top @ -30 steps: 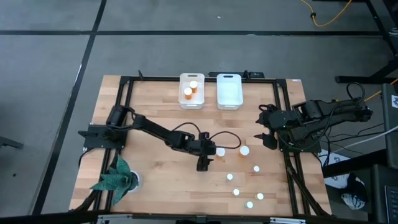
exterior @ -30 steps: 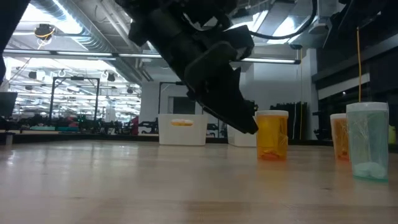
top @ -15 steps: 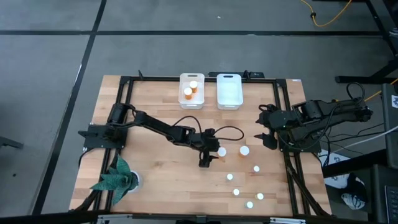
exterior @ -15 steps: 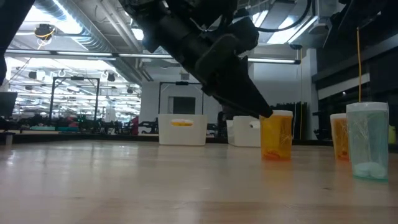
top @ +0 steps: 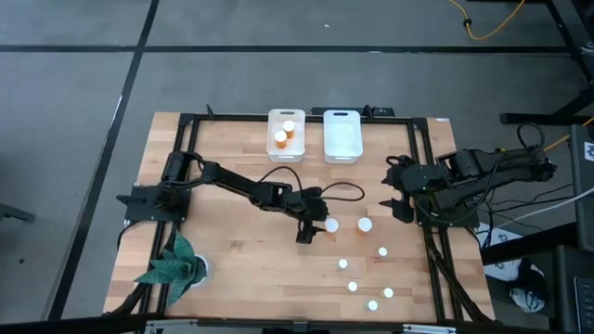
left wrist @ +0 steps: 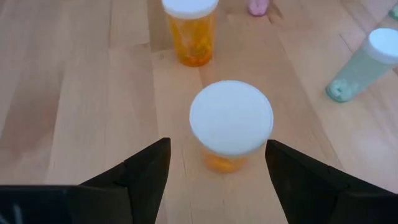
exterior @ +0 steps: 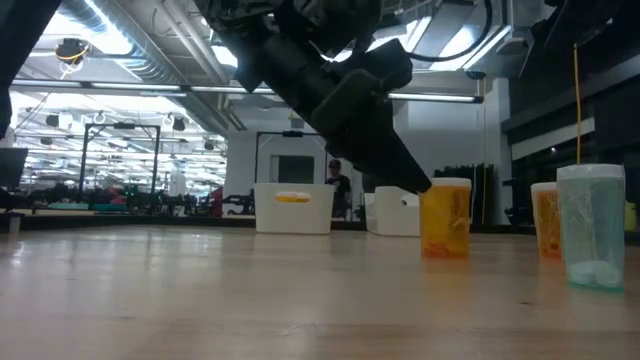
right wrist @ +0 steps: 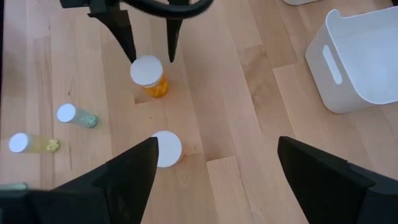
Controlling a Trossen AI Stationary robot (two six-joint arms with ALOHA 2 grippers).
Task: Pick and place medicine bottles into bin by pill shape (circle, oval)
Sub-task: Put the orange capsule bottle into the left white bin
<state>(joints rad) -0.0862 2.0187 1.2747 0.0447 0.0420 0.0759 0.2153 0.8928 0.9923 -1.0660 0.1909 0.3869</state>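
Note:
An orange medicine bottle with a white cap [top: 330, 225] stands upright on the wooden table; it also shows in the left wrist view [left wrist: 231, 118]. My left gripper [top: 318, 228] is open, and its two fingers [left wrist: 143, 174] stand on either side of this bottle without touching it. A second orange bottle [top: 365, 224] stands to its right. Several small pale bottles [top: 382, 251] stand nearer the front. Two orange bottles [top: 287, 133] stand in the left white bin. My right gripper [top: 397, 193] waits open and empty at the table's right.
Two white bins stand at the far middle: the left one [top: 275, 148] holds bottles, the right one [top: 342, 148] shows none. A green plant-like object [top: 172, 263] sits at the near left corner. A black frame [top: 186, 167] runs along the table's edges.
My left gripper has moved toward the table's right edge, up to the orange bottle, so that its open fingers now flank it. The bottle has shifted slightly to the right.

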